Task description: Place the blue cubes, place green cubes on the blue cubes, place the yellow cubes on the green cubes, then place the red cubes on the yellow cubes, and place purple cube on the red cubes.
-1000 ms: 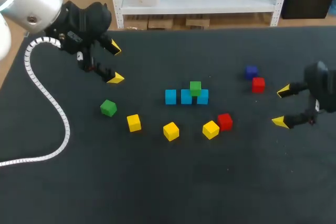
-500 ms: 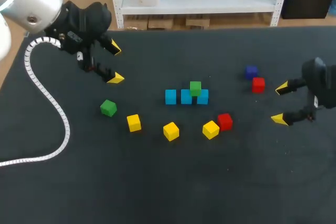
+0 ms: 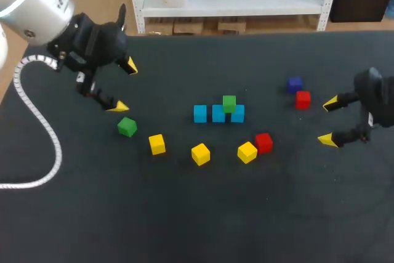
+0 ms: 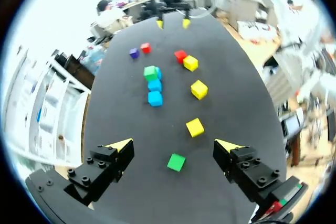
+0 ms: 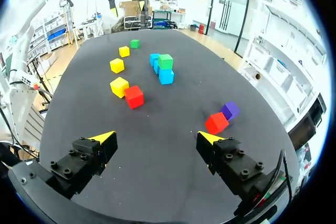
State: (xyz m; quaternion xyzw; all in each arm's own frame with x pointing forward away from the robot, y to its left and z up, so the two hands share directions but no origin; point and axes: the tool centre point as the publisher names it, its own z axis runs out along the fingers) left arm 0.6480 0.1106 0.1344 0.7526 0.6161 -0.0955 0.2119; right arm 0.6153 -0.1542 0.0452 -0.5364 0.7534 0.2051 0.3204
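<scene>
One green cube (image 4: pixel 176 162) lies loose just ahead of the left jaws, spread wide.

Green cube (image 3: pixel 229 103) atop three blue cubes (image 3: pixel 218 114) in a row

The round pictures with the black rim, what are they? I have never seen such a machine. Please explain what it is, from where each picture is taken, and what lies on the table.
This is a robot with two arms at a dark table. The square picture looks down from above and behind it. Each round picture comes from a camera on one wrist, looking along that arm's fingers. The left gripper and the right gripper are both open and hold nothing. On the table stand three blue cubes in a row, with one green cube on top. Loose around them lie a second green cube, three yellow cubes, two red cubes and a purple cube.
</scene>
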